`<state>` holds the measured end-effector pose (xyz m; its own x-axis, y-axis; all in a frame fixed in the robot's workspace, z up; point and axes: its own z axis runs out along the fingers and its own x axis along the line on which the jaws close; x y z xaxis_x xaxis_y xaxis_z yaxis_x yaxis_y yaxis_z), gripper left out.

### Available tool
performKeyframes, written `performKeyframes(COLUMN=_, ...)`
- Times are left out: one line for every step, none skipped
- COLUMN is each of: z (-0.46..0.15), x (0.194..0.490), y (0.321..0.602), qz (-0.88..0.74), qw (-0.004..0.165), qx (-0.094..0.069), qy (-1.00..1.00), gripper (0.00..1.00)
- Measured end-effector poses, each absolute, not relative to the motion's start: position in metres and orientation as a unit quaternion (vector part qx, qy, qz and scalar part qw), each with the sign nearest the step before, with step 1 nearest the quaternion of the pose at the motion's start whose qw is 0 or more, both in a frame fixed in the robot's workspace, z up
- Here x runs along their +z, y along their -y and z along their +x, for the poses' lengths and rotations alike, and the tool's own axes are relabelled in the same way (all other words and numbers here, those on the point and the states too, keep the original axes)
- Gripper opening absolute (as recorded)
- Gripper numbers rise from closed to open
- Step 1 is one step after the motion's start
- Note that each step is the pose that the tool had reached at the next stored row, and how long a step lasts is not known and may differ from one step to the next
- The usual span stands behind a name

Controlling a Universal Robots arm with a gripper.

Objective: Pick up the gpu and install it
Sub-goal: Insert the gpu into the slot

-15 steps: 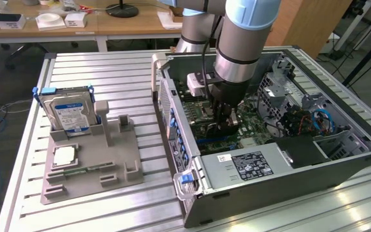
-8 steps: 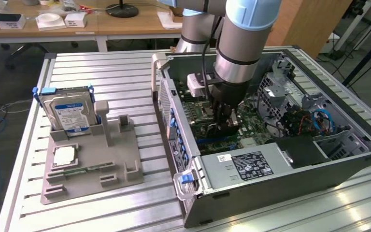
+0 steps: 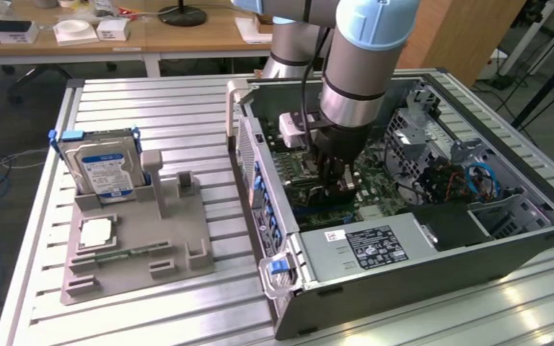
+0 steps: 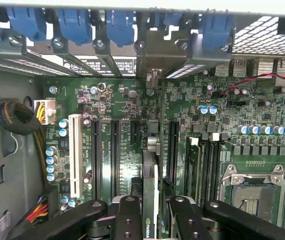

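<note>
Hard drive (image 3: 107, 164): upright in the grey holder (image 3: 133, 249) on the table (image 3: 161, 108), toward the exterior view's left. Case (image 3: 431, 267): open, at the exterior view's right, arm reaching inside. Gripper (image 3: 337, 189): low over the motherboard (image 4: 132, 125), fingers (image 4: 127, 215) pinching the gpu. Gpu (image 4: 150, 200): held edge-on between the fingers, standing over the expansion slots (image 4: 115, 150), its metal end toward the case's rear wall.
</note>
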<state>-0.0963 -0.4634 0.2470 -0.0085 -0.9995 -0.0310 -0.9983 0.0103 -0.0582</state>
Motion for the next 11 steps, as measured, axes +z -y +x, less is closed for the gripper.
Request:
performKeyframes(z=-0.0963, x=0.2468, y=0.4634, qz=-0.703, qw=0.031, qx=-0.010, qy=-0.710, gripper=0.26)
performKeyframes(z=-0.0963, x=0.2467, y=0.4634, qz=-0.703, qw=0.031, qx=-0.010, qy=-0.710, gripper=0.26)
performKeyframes(z=-0.0963, x=0.2467, y=0.4634, qz=-0.703, qw=0.031, qx=-0.010, qy=-0.710, gripper=0.26)
performKeyframes(z=-0.0963, x=0.2466, y=0.4634, qz=-0.703, qw=0.031, qx=-0.010, qy=-0.710, gripper=0.26)
performKeyframes(z=-0.0963, x=0.2465, y=0.4634, qz=-0.703, qw=0.032, qx=-0.010, qy=-0.710, gripper=0.26)
performKeyframes(z=-0.0963, x=0.2465, y=0.4634, qz=-0.703, qw=0.032, qx=-0.010, qy=-0.710, gripper=0.26)
performKeyframes(z=-0.0963, x=0.2465, y=0.4634, qz=-0.703, qw=0.032, qx=-0.010, qy=-0.710, gripper=0.26)
performKeyframes(z=-0.0963, x=0.2465, y=0.4634, qz=-0.703, qw=0.032, qx=-0.010, qy=-0.710, gripper=0.26)
performKeyframes(z=-0.0963, x=0.2465, y=0.4634, qz=-0.703, qw=0.032, qx=-0.010, qy=-0.710, gripper=0.26)
performKeyframes(z=-0.0963, x=0.2465, y=0.4634, qz=-0.703, qw=0.032, qx=-0.010, qy=-0.710, gripper=0.26)
performKeyframes(z=-0.0963, x=0.2463, y=0.4634, qz=-0.703, qw=0.031, qx=-0.010, qy=-0.710, gripper=0.26)
